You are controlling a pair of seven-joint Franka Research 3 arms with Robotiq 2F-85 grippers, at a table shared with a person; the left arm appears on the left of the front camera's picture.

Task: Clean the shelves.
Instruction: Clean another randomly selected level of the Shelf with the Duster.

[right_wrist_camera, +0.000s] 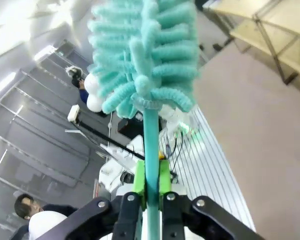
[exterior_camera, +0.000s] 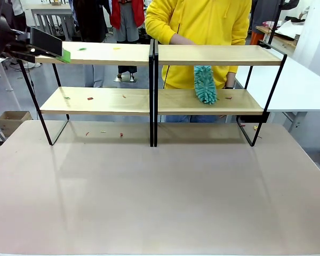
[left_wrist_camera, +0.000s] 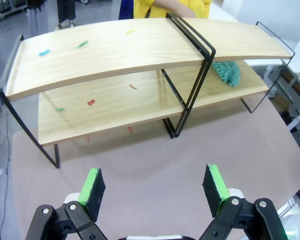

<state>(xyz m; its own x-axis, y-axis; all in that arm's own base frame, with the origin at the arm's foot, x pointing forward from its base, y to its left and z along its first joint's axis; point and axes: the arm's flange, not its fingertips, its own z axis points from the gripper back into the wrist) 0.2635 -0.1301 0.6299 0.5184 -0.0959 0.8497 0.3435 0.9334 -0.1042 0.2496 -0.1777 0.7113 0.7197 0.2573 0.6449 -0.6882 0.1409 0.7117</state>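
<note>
Pale tabletop (exterior_camera: pixel 160 202) up front, and the shelves (exterior_camera: pixel 101 101) run along its far side nearly edge to edge, with coloured scraps (left_wrist_camera: pixel 91 102) dotted over the left boards. So the right gripper (right_wrist_camera: pixel 151 179) is clenched on a teal duster (right_wrist_camera: pixel 145 55) by its handle, and the left gripper (left_wrist_camera: pixel 152 182) hangs released with nothing in it. I'd go top tier first, long strokes toward one end, so crumbs don't drop onto cleaned wood. Mind the black middle posts (exterior_camera: pixel 153 90).
</note>
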